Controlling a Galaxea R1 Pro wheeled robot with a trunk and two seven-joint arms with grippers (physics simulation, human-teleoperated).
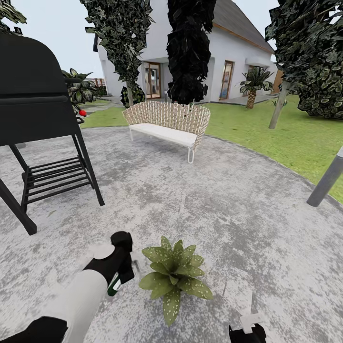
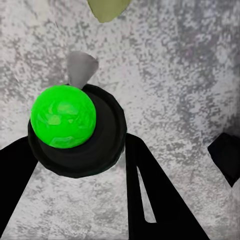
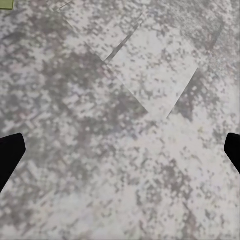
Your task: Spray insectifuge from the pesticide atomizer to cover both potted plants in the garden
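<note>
Stone patio (image 1: 228,209) bears potted plant (image 1: 175,276), bench (image 1: 166,126), grill (image 1: 43,143).

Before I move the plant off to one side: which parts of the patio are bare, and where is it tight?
Bare stone lies between the potted plant and the wicker bench, and from the plant across to the grey post. It is crowded beside the plant's left side, where the left pincer holds the atomizer, and under the black grill stand.

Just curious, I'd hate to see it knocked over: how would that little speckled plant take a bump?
Probably no tipping: the plant sits low and wide on the flat patio. Its broad leaves would likely bend, then spring back. It looks small and light, so a firm nudge from the held bottle might slide it.
</note>
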